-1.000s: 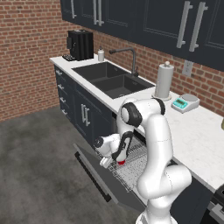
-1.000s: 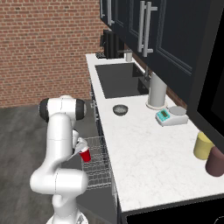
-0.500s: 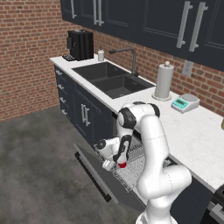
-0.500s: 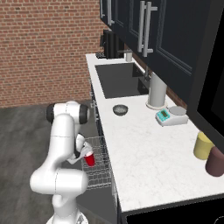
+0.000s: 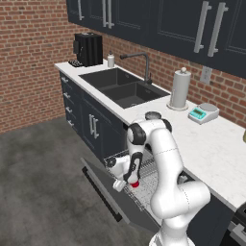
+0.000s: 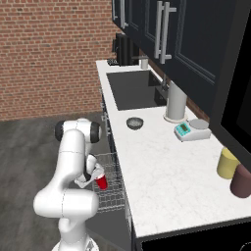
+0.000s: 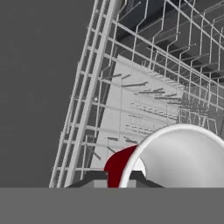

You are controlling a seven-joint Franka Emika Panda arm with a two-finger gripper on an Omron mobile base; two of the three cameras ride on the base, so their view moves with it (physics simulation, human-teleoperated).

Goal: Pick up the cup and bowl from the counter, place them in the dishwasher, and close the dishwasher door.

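My gripper [image 5: 130, 181] is shut on the red cup [image 5: 135, 183], holding it low over the white wire rack [image 5: 150, 174] of the open dishwasher. In the right base view the cup [image 6: 101, 182] hangs at the rack's [image 6: 113, 188] near side, below the gripper [image 6: 97, 176]. The hand view looks into the cup's white inside [image 7: 177, 157], with rack wires [image 7: 131, 100] just beyond. The dishwasher door [image 5: 108, 192] lies folded down, dark and flat. The grey bowl [image 6: 135, 123] rests on the white counter [image 6: 157, 171] near the sink; it also shows behind my arm [image 5: 153, 115].
A paper-towel roll [image 5: 180, 89] and a small scale [image 5: 202, 113] stand at the back of the counter. The sink [image 5: 120, 84] and a black coffee machine [image 5: 88, 49] lie to the left. A yellow jar [image 6: 228, 163] and a maroon jar [image 6: 242, 180] stand at the right end.
The gripper has sunk a little lower with the cup, closer to the rack wires. The bowl has stayed where it was.
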